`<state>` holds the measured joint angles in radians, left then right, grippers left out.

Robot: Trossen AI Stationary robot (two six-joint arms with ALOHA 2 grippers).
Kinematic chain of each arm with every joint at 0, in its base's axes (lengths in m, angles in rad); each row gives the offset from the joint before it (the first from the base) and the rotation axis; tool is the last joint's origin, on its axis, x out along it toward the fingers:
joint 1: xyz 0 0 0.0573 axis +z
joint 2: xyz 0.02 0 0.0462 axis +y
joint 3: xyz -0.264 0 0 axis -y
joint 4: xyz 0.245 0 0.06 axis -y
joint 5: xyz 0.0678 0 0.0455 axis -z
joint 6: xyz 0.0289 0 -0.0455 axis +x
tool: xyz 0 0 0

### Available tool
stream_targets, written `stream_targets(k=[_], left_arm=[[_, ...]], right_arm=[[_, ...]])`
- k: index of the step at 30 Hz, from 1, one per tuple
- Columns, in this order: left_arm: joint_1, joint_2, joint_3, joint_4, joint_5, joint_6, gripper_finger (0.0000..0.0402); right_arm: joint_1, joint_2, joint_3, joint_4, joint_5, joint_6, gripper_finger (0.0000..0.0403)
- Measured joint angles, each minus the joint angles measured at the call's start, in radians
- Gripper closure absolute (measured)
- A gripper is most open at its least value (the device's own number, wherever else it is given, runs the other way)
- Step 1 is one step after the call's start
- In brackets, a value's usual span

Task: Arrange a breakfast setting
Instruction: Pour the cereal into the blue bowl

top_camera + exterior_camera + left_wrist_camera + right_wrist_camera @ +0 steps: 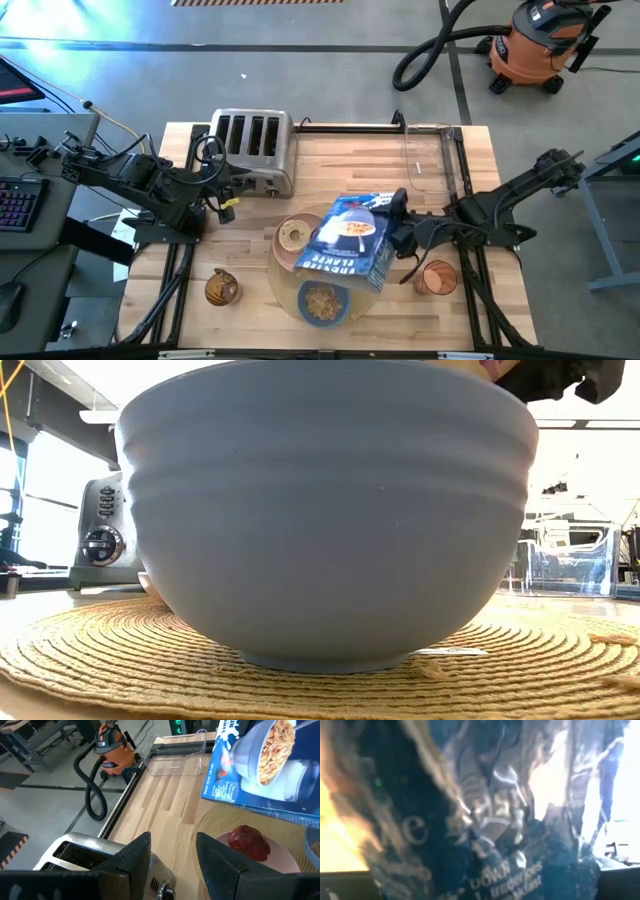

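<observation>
Filling the low view, nearest the lens, a matte blue ceramic bowl (325, 510) with ridged sides is seen standing on a round woven tan placemat (90, 650) near the table's front edge; beige cereal flakes (321, 298) lie inside it. The bowl is judged heavy, rigid and breakable, best taken by its rim. The placemat is coarse, flat and flexible, and is judged to be best dragged by its edge.

Over the mat a blue cardboard cereal box (350, 243) is held tilted by the right end effector (397, 222), whose fingers are pressed on the box's upper end. It is judged light and easily crushed, so a gentle grip across its narrow faces is called for. The steel four-slot toaster (253, 143) stands at the table's rear left.

A smooth pink plate (282, 857) on the mat carries a tan ring-shaped bagel (294, 236) and a soft red fruit (250, 842), the latter judged bruisable. A translucent orange cup (437, 277) stands towards the front right, a brown rounded item (221, 288) towards the front left.

The left end effector (172, 857) is held beside the toaster with its fingers spread, holding nothing.
</observation>
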<state>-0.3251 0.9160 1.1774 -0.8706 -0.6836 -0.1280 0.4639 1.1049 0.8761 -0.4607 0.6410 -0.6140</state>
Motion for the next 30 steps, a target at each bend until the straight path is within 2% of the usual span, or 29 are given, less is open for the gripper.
stream_targets(k=[13,18,26,30], left_arm=[[0.000,0.000,0.000,0.000,0.000,0.000,0.0252],[0.000,0.000,0.000,0.000,0.000,0.000,0.0252],[0.000,0.000,0.000,0.000,0.000,0.000,0.0252],[0.000,0.000,0.000,-0.001,0.000,0.000,0.0252]], right_arm=[[-0.051,0.000,-0.014,0.060,-0.015,0.327,0.0158],[-0.067,0.001,-0.093,0.211,0.027,0.371,0.0158],[-0.110,0.019,-0.264,0.641,0.183,0.380,0.0158],[-0.140,0.064,-0.289,0.720,0.237,0.393,0.0158]])
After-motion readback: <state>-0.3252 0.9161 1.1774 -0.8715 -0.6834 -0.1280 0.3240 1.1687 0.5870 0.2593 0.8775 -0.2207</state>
